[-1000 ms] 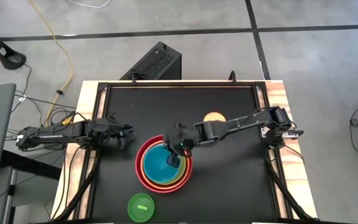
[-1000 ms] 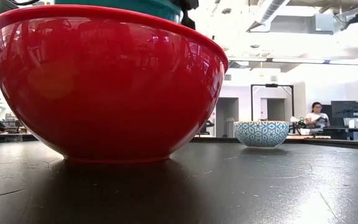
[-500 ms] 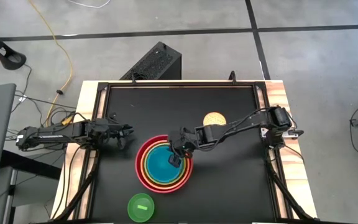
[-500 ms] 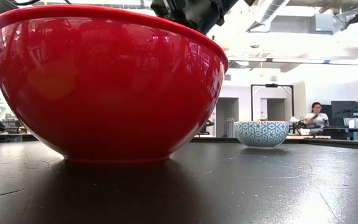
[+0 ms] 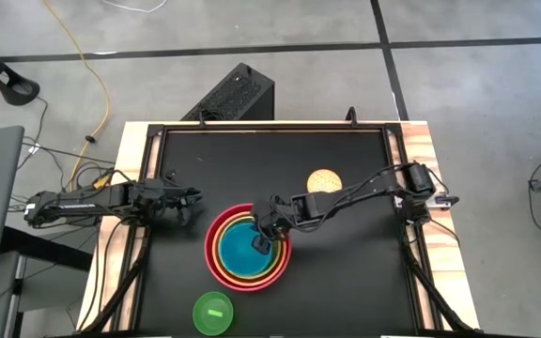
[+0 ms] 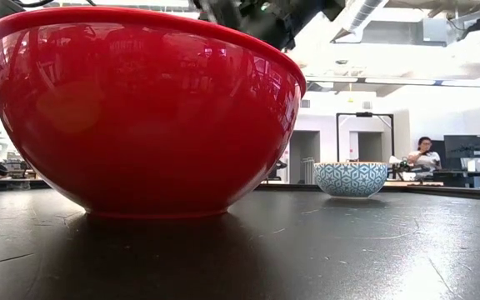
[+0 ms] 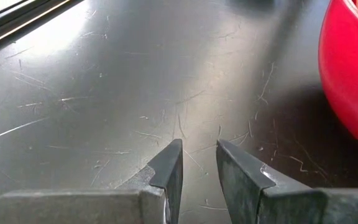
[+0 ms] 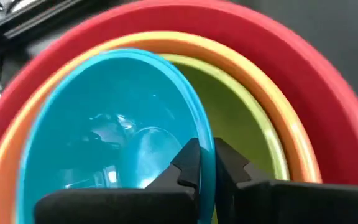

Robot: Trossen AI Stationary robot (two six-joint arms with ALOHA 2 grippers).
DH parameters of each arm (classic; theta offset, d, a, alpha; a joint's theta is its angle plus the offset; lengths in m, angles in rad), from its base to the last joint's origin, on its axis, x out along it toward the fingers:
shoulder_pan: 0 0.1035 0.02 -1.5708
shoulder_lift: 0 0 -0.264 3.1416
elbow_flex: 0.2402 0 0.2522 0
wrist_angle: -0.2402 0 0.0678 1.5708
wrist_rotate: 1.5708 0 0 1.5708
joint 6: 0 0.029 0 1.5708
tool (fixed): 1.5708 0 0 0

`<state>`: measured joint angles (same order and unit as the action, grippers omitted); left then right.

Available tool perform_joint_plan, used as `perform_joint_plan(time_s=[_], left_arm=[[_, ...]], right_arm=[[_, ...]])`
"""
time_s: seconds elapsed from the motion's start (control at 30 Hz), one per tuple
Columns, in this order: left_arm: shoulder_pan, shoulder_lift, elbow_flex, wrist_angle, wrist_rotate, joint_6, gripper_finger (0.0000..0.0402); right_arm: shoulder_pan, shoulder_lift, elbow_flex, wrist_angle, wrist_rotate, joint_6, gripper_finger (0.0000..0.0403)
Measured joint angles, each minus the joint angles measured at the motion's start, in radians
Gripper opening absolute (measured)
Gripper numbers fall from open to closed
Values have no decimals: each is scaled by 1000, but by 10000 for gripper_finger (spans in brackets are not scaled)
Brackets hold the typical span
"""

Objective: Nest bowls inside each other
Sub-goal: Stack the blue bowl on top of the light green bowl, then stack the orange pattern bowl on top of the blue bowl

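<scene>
Near the table's middle stands a nest of bowls: a red bowl (image 5: 216, 266) (image 6: 140, 117) outermost, then orange (image 8: 253, 74), then lime green (image 8: 244, 124). The blue bowl (image 5: 242, 249) (image 8: 104, 143) lies inside the lime green one, off-centre. My right gripper (image 5: 263, 242) (image 8: 205, 163) is shut on the blue bowl at the nest's right side. A small tan-yellow bowl (image 5: 324, 178) stands farther back. A small bright green bowl (image 5: 213, 313) stands at the near edge. My left gripper (image 5: 191, 197) (image 7: 197, 165) waits left of the nest, open by a narrow gap, holding nothing. My right gripper pinches the blue bowl's rim (image 8: 205, 140) on the side toward the table's right, one finger inside the bowl and one outside. The fingers slant down from the right. The bowl sits down in the lime green bowl, its rim below the red bowl's rim.
The black table top (image 5: 346, 272) shows bare to the right of the nest and along the far side. In the low view the small far bowl (image 6: 351, 178) shows a blue-and-white patterned wall. A raised frame (image 5: 270, 127) edges the table.
My right gripper has gone down with the blue bowl and rolled a little. The bowl, which stood above the red rim a second ago, has sunk into the nest and is now hidden behind the red wall in the low view.
</scene>
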<state>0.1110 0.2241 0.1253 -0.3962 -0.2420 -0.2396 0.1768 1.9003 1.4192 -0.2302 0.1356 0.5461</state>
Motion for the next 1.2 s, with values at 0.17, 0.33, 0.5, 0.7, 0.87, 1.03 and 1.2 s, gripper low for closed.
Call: perform_joint_plan(time_s=[0.17,0.33,0.5,0.7,0.87,1.03,1.2], left_arm=[[0,3,0,-1,0,0,87],[0,5,0,0,0,0,87],[0,5,0,0,0,0,87],[0,5,0,0,0,0,87],[0,5,0,0,0,0,87],[0,5,0,0,-1,0,87],[0,5,0,0,0,0,87]], right_arm=[[-5,16,-1,-7,-1,21,61],[-9,14,-2,-23,-1,33,75],[-15,-7,9,-64,-5,24,79],[-17,-28,105,-224,-4,-34,80],[-45,-73,142,-344,-3,-114,80],[-137,-157,124,-508,58,-134,80],[-266,-322,-52,-536,148,-64,80]])
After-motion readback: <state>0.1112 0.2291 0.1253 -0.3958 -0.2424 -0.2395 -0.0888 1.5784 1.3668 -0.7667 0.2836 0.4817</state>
